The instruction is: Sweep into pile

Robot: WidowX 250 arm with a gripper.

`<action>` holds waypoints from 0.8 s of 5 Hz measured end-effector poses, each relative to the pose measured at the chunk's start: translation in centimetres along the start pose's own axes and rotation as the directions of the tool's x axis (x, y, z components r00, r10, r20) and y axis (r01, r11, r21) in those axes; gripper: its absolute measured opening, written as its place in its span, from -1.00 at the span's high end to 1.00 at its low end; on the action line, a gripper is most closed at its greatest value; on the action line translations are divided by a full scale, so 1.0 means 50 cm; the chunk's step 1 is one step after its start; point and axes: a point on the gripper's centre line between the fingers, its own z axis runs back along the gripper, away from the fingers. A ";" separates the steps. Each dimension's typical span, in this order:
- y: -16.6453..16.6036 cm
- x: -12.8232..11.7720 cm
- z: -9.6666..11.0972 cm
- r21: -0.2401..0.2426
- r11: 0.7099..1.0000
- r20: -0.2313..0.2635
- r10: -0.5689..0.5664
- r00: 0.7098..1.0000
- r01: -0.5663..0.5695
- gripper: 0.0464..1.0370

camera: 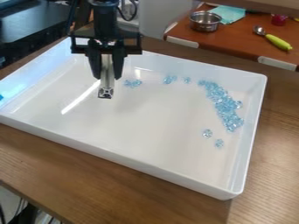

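Observation:
The black gripper (108, 77) hangs over the left back part of the white tray (128, 155), fingers pointing down. Between its fingers is a narrow silvery bar (107, 70) with a square lower end; the fingers are shut on it. Whether that end touches the tray floor I cannot tell. Clear blue pieces (225, 105) lie in a curved band along the tray's right side. Small groups sit near the back wall, one (133, 83) just right of the gripper and another (169, 79) farther right. Two loose pieces (207, 133) lie toward the front right.
Raised walls surround the tray, which stands on a brown wooden table (116, 192). Behind, a reddish-brown surface (239, 41) holds a metal pot (205, 22), a teal cloth (227, 14) and a spoon with a yellow-green handle (278, 42). At the tray's left edge is a small bright blue thing.

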 end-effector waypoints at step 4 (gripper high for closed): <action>-0.011 0.031 -0.071 0.186 0.980 -0.100 -0.054 0.993 0.072 0.34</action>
